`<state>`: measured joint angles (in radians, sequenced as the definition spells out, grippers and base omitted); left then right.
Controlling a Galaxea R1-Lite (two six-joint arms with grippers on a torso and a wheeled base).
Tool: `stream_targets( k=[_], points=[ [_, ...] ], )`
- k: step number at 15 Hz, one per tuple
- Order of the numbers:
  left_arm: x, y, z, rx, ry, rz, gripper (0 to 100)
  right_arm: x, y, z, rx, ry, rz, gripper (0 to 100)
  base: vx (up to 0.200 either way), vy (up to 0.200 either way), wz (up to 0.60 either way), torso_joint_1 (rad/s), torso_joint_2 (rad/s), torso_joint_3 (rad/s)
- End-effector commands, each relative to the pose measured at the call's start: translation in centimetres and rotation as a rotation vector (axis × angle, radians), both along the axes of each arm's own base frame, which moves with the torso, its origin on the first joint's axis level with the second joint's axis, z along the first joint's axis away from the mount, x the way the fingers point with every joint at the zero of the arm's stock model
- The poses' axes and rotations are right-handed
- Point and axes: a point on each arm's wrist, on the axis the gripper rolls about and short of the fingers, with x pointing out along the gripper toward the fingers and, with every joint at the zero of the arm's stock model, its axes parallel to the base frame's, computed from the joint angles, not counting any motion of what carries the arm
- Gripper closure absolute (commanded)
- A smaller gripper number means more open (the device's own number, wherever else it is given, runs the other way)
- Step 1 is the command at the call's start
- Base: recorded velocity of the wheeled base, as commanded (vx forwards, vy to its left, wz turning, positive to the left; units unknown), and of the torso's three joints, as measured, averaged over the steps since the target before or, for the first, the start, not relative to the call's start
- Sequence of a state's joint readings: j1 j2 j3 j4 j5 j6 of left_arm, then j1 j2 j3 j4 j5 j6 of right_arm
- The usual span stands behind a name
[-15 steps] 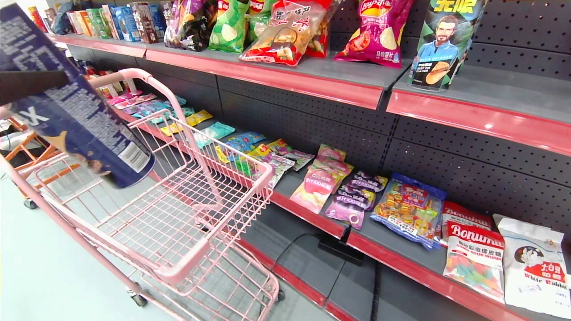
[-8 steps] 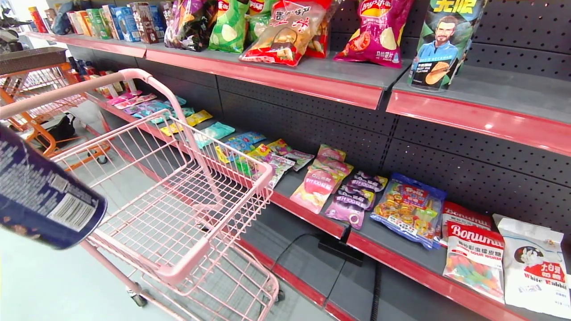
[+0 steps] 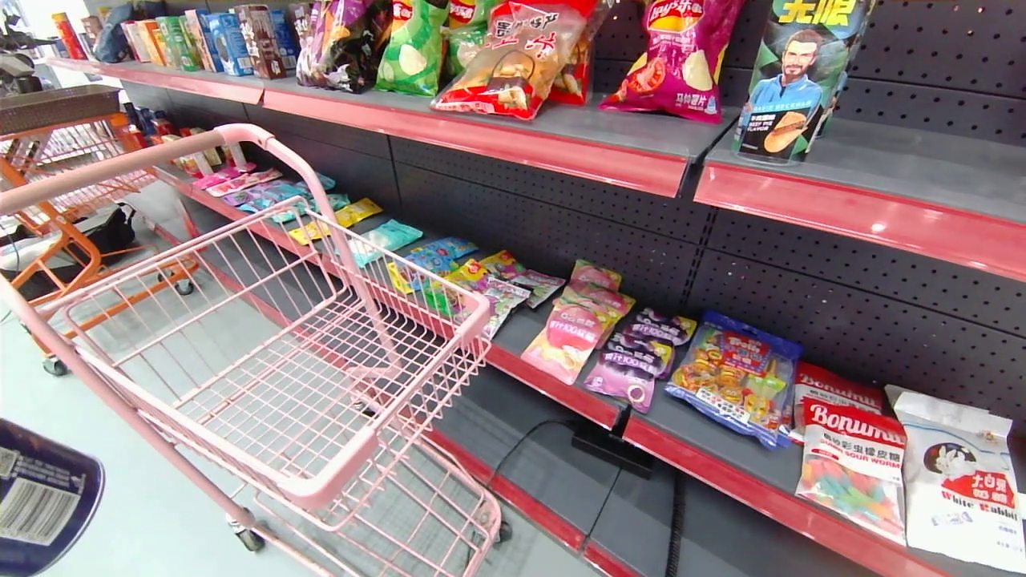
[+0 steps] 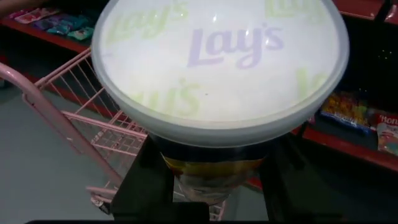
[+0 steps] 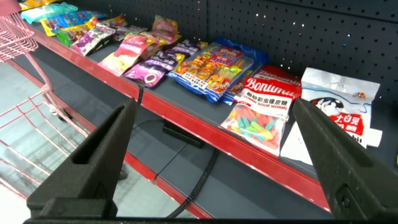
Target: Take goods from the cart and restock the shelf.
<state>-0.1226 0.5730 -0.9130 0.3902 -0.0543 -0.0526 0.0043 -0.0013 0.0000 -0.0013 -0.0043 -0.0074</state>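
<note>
A dark blue crisp can (image 3: pixel 40 497) with a barcode hangs at the bottom left corner of the head view, beside the pink cart (image 3: pixel 321 481). The cart's wire basket holds nothing that I can see. In the left wrist view my left gripper (image 4: pixel 214 183) is shut on the can, whose white lid (image 4: pixel 217 62) faces the camera, with dark fingers (image 4: pixel 146 186) on either side. My right gripper (image 5: pixel 214 168) stands open in front of the lower shelf (image 5: pixel 205 124), nothing between its fingers (image 5: pixel 93 168). The upper shelf (image 3: pixel 561 160) carries crisp bags (image 3: pixel 513 56).
Candy bags (image 3: pixel 733 377) lie in rows along the lower shelf (image 3: pixel 705 473). A black box with cables (image 3: pixel 613 445) sits under that shelf. An orange cart (image 3: pixel 72 240) stands behind the pink one. Boxed goods (image 3: pixel 216 40) line the far upper shelf.
The blue can has dropped from the upper left of the head view to its bottom left corner, still held. The cart and shelves have not moved.
</note>
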Motion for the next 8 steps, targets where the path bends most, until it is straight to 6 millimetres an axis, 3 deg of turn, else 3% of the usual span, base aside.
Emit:
stream_targets(
  k=[1, 4, 8],
  points=[
    [-0.2, 0.05, -0.08, -0.001, -0.006, 0.01, 100, 0.01, 0.0, 0.01, 0.0, 0.001, 0.0, 0, 0.0, 0.0, 0.0, 0.0, 0.0, 0.0],
    [-0.35, 0.19, -0.42, 0.002, 0.0, 0.065, 100, 0.01, 0.0, 0.01, 0.0, 0.001, 0.0, 0, 0.0, 0.0, 0.0, 0.016, -0.1, -0.071],
    [-0.65, 0.34, -0.99, 0.037, -0.004, 0.114, 100, 0.01, 0.0, 0.01, 0.0, 0.001, 0.0, 0, 0.0, 0.0, 0.0, 0.084, -0.41, -0.316]
  ],
)
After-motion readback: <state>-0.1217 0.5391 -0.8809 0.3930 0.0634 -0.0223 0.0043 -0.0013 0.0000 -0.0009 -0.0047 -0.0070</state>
